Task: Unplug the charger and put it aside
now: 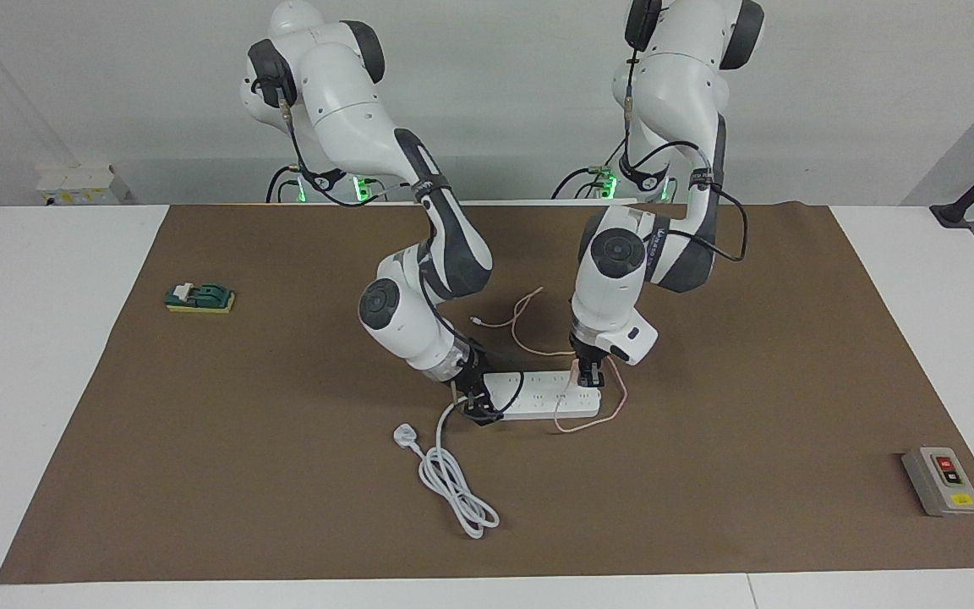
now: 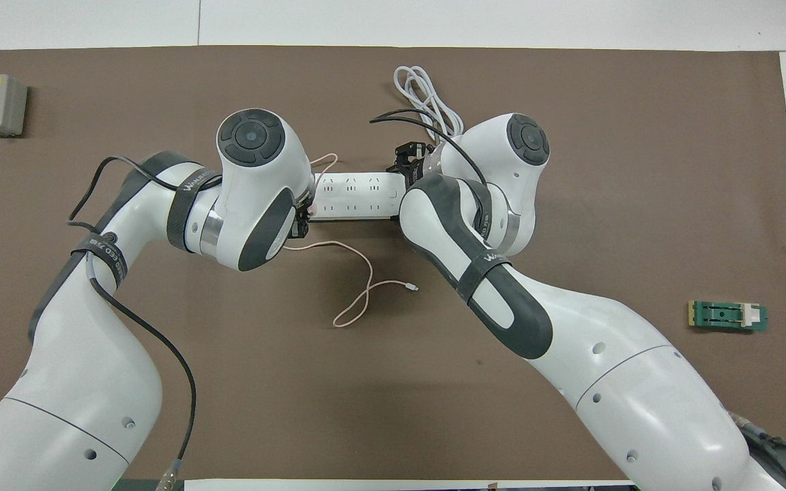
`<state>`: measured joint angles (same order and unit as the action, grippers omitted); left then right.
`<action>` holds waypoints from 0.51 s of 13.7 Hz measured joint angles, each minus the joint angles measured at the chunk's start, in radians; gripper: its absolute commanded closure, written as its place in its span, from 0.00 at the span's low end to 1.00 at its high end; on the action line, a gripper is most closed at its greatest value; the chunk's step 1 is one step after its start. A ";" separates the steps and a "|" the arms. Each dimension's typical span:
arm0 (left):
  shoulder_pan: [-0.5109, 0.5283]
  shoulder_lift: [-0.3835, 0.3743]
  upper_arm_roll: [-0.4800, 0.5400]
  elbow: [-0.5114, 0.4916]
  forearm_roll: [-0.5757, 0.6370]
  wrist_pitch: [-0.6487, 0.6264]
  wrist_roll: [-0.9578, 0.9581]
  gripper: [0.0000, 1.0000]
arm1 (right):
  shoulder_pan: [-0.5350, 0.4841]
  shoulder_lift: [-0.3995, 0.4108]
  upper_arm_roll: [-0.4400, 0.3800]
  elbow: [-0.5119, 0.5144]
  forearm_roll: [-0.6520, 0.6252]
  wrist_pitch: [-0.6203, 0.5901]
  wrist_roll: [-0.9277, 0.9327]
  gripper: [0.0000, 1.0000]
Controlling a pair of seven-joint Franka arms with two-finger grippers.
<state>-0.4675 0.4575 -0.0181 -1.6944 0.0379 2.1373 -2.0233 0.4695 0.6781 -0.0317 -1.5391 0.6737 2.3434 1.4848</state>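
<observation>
The white power strip (image 1: 538, 396) lies mid-table and also shows in the overhead view (image 2: 355, 194). The pale pink charger (image 1: 577, 369) sits in the strip's end toward the left arm and is mostly hidden by fingers. My left gripper (image 1: 590, 376) is down on it, fingers closed around the charger. Its thin pink cable (image 1: 529, 326) loops on the mat nearer the robots, ending in a small connector (image 2: 412, 288). My right gripper (image 1: 474, 404) grips the strip's other end. In the overhead view the left wrist hides the charger.
A white three-pin plug (image 1: 405, 436) with a coiled thick white cord (image 1: 453, 486) lies farther from the robots than the strip. A green block (image 1: 199, 297) sits toward the right arm's end. A grey switch box (image 1: 942, 480) sits toward the left arm's end.
</observation>
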 measured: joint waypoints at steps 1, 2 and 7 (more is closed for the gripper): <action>-0.001 0.000 -0.003 0.001 0.012 -0.002 0.001 1.00 | 0.000 0.000 0.000 0.000 0.000 0.000 0.000 1.00; -0.002 0.001 -0.005 0.004 0.023 -0.007 0.001 1.00 | 0.000 0.000 0.000 0.000 0.000 0.000 0.000 1.00; -0.009 -0.018 -0.005 0.046 0.031 -0.099 0.005 1.00 | 0.000 0.000 0.000 0.000 0.000 0.000 0.000 1.00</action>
<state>-0.4769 0.4398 -0.0230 -1.6486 0.0688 2.0385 -2.0178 0.4694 0.6782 -0.0317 -1.5393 0.6740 2.3438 1.4844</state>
